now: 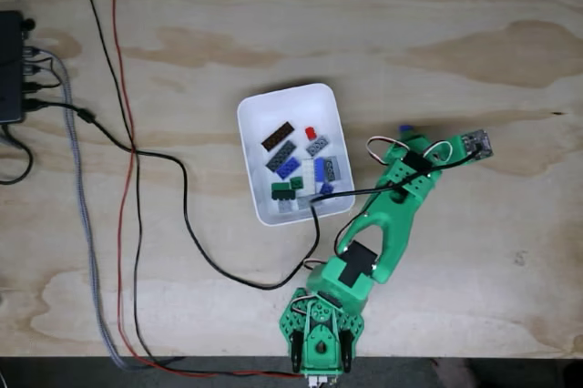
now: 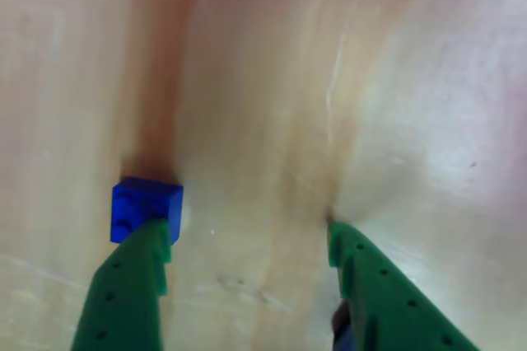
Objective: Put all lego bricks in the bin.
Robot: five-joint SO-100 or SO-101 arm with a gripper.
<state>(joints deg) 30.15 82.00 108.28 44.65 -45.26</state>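
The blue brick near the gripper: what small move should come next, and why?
Probably shift the gripper sideways, toward the left of the other view, before closing. There the blue brick sits at the tip of the left finger, not between the open jaws. It lies on the table, outside the bin.

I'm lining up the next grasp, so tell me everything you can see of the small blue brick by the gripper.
The blue brick is a small, glossy, deep-blue plastic block, somewhat translucent, lying on the bare wooden table outside the bin. In the other view it sits at the tip of the left green finger, which overlaps its lower edge; contact cannot be confirmed. The gripper is open and the brick is not between the fingers. In the fixed view a blue sliver peeks out beside the arm.
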